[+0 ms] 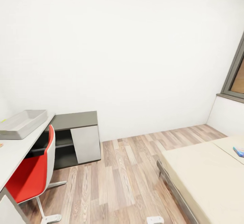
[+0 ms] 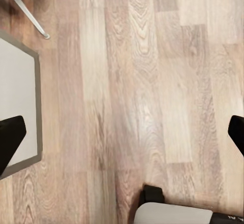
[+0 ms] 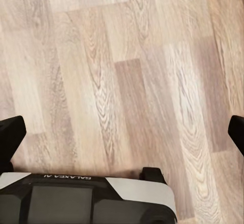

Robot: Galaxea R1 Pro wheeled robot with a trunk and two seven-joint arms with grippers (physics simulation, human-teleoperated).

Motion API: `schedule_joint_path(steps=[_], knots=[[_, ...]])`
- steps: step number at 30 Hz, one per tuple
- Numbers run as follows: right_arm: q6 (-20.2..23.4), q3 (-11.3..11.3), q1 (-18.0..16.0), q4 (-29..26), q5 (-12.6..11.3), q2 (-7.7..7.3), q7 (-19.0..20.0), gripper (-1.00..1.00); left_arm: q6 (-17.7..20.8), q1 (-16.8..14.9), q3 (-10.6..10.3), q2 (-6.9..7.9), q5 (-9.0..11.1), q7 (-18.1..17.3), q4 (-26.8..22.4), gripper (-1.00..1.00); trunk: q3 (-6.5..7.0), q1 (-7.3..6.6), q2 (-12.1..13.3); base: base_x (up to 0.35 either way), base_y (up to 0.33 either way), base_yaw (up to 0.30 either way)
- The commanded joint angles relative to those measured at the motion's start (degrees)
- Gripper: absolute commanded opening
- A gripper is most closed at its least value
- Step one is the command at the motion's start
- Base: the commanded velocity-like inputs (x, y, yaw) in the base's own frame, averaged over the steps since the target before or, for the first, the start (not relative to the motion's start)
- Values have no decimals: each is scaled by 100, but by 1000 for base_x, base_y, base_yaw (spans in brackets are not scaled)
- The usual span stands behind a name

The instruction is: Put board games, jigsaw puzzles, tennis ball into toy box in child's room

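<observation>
One toy box on the tabletop, one board game on the bed.
The grey toy box (image 1: 21, 124) sits at the far end of the tabletop (image 1: 15, 151), one red chair (image 1: 32, 173) tucked beside it. A blue board game (image 1: 239, 151) lies on the bed (image 1: 203, 176). Left end effector (image 2: 122, 137) and right end effector (image 3: 122, 132) both hang wide open, holding nothing, above the wood floor (image 1: 122, 176).
</observation>
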Motion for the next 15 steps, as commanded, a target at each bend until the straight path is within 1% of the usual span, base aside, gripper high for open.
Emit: schedule_joint_path(steps=[1, 15], knots=[[43, 48, 0, -10, -13, -4, -39, 100, 34, 0, 43, -3, 1, -34, -9, 100, -12, 5, -4, 322, 0, 5], [16, 48, 0, -10, -11, -4, -39, 100, 33, -2, 42, -8, -4, -24, -7, 100, -141, 5, -4, 325, 0, 1]])
